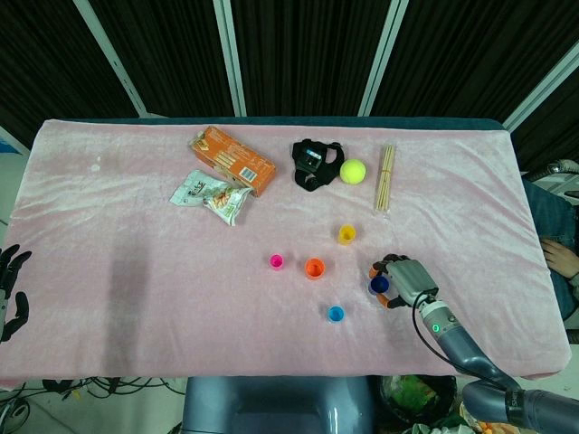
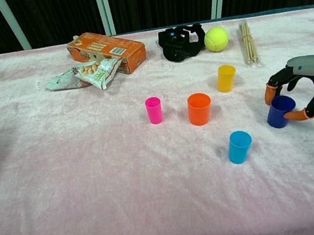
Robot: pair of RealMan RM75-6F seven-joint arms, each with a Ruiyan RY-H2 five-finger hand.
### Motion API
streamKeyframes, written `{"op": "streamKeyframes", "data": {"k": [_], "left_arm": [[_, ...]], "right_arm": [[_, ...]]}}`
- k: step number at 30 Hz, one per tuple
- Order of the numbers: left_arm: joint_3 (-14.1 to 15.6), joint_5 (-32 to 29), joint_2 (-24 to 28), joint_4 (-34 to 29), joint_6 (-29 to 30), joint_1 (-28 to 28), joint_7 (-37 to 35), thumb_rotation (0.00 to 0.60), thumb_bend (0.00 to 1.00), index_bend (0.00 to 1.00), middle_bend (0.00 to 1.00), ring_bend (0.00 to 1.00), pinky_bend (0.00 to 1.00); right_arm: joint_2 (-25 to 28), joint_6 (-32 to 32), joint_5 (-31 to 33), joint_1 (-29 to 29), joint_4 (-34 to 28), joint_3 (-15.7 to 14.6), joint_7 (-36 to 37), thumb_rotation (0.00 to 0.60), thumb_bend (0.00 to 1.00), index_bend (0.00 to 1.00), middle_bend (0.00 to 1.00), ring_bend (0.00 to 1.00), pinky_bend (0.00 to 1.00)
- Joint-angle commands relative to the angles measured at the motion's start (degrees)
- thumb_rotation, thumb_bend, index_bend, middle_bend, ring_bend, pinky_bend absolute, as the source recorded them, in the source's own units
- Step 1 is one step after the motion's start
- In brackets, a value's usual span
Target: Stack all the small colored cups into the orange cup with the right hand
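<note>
The orange cup (image 1: 314, 268) (image 2: 199, 109) stands upright near the middle of the pink cloth. A pink cup (image 1: 276, 261) (image 2: 154, 110) stands to its left. Behind it on the right is a yellow cup (image 1: 346, 234) (image 2: 225, 77), and a light blue cup (image 1: 336, 314) (image 2: 239, 146) is in front of it. My right hand (image 1: 403, 282) (image 2: 308, 80) wraps its fingers around a dark blue cup (image 1: 379, 285) (image 2: 280, 111), which stands upright on the cloth to the right of the orange cup. The thumb touches its front side. My left hand (image 1: 11, 291) hangs with fingers spread beyond the table's left edge, holding nothing.
At the back lie an orange box (image 1: 232, 160) (image 2: 107, 52), a snack bag (image 1: 210, 194) (image 2: 83, 75), a black strap device (image 1: 316, 162) (image 2: 180, 41), a yellow tennis ball (image 1: 353, 171) (image 2: 216, 39) and a bundle of wooden sticks (image 1: 386, 177) (image 2: 247, 42).
</note>
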Motion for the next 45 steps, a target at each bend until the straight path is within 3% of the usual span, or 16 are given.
{"op": "streamKeyframes", "data": {"k": [1,32,39,45], "left_arm": [[0.0,0.0,0.0,0.0,0.1,0.0,0.0,0.600,0.70,0.11,0.04,0.00,0.00],[0.0,-0.2,-0.1,-0.4,-0.2,-0.1,0.6,0.600,0.70,0.11,0.04,0.00,0.00],[-0.1,-0.7,0.0,-0.6,-0.4,-0.1,0.3,0.600,0.70,0.11,0.04,0.00,0.00],[-0.1,-0.6,0.1,-0.6,-0.7,-0.2,0.2,0.600,0.70,0.11,0.04,0.00,0.00]], "right_arm": [[0.0,-0.1,-0.1,0.1,0.0,-0.1,-0.1,0.600,0.29,0.47,0.38,0.19,0.21],[2.0,0.1,0.0,0.9,-1.7,0.9,1.1,0.600,0.29,0.48,0.39,0.19,0.21],[5.8,-2.8,4.1,5.1,-5.0,4.9,-1.8,0.600,0.29,0.48,0.38,0.19,0.21],[8.3,-9.9,10.7,10.4,-7.0,9.1,-0.3,0.600,0.29,0.48,0.38,0.20,0.21]]}}
